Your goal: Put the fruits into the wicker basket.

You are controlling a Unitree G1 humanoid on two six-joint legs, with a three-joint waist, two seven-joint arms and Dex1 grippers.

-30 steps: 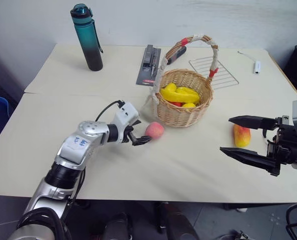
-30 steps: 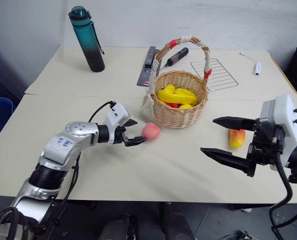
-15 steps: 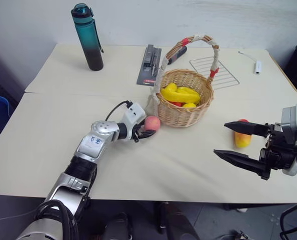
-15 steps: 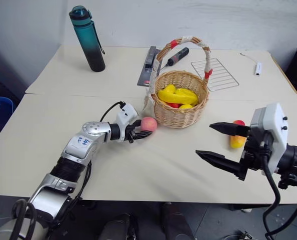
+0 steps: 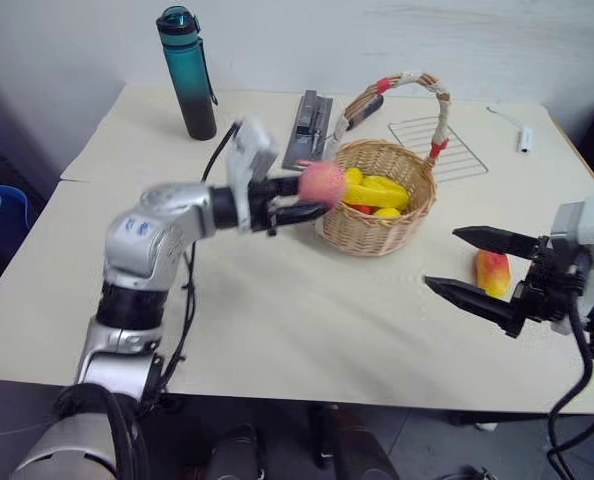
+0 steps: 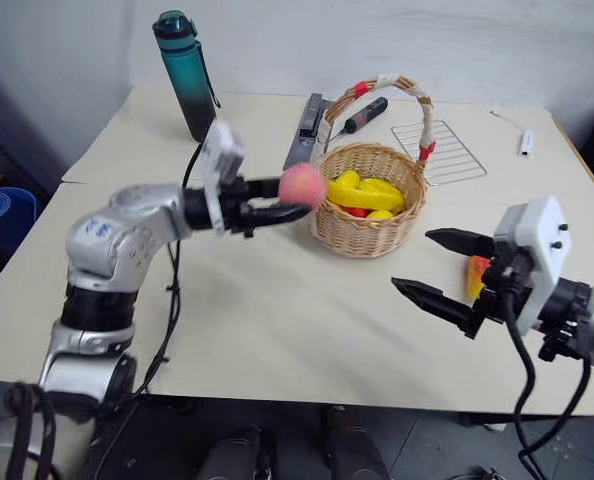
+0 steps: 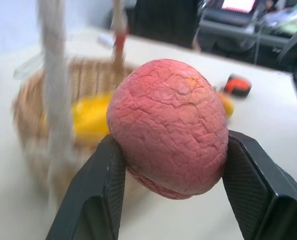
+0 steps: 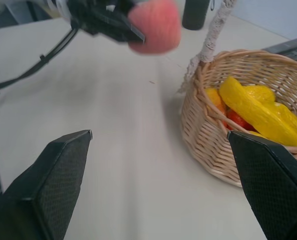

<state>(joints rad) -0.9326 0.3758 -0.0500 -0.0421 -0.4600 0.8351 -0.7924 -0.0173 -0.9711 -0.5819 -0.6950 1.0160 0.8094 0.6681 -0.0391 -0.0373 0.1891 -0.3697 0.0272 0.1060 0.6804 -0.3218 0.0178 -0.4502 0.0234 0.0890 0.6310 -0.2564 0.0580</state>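
Note:
My left gripper (image 5: 310,197) is shut on the pink-orange peach (image 5: 322,183), held in the air just left of the wicker basket's rim. Close up, the peach (image 7: 169,126) sits pinched between both black fingers (image 7: 96,192). The wicker basket (image 5: 380,196) with its white-corded arched handle holds yellow and red produce. A red and yellow mango (image 5: 493,273) lies on the table right of the basket. My right gripper (image 5: 474,268) hangs open above the table near the mango, with nothing between its fingers.
A teal water bottle (image 5: 188,73) stands at the back left. A dark flat tool case (image 5: 308,127) and a wire rack (image 5: 439,147) lie behind the basket. An orange-and-black tape measure (image 7: 237,85) lies on the table. A white cable (image 5: 523,137) rests far right.
My left gripper closed on the peach and lifted it off the table, up beside the basket's rim. The right gripper stayed open near the mango. The camera view shifted slightly.

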